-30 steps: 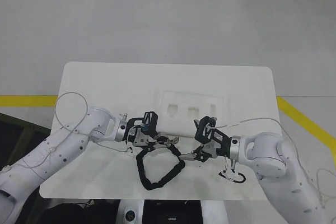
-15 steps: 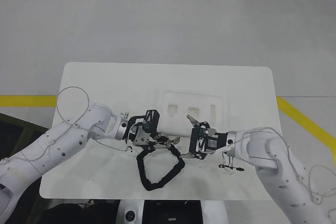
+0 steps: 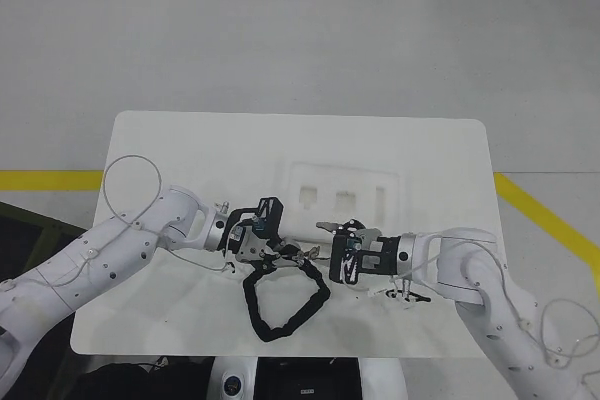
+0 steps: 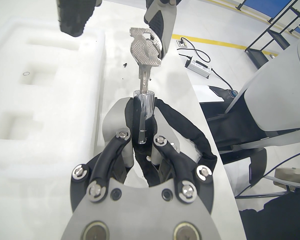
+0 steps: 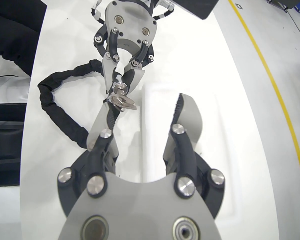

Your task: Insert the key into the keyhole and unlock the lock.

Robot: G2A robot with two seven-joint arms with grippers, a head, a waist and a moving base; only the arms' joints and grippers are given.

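At table centre, one silver metal key (image 4: 145, 51) sits blade-in in one chrome lock cylinder (image 4: 143, 109) on one black sleeved chain (image 3: 280, 316). Left gripper (image 4: 140, 117) clamps the cylinder; right gripper (image 5: 145, 101), at its 3 o'clock, gapes wide, one finger (image 4: 162, 26) touching the key.

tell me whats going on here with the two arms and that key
The left gripper is shut on the metal lock cylinder of a black chain, holding it over the table. The key sits partly in the keyhole, with much of its blade showing. The right gripper is open, with one finger against the key's head, so nothing grips the key. The lock shows no sign of having opened.
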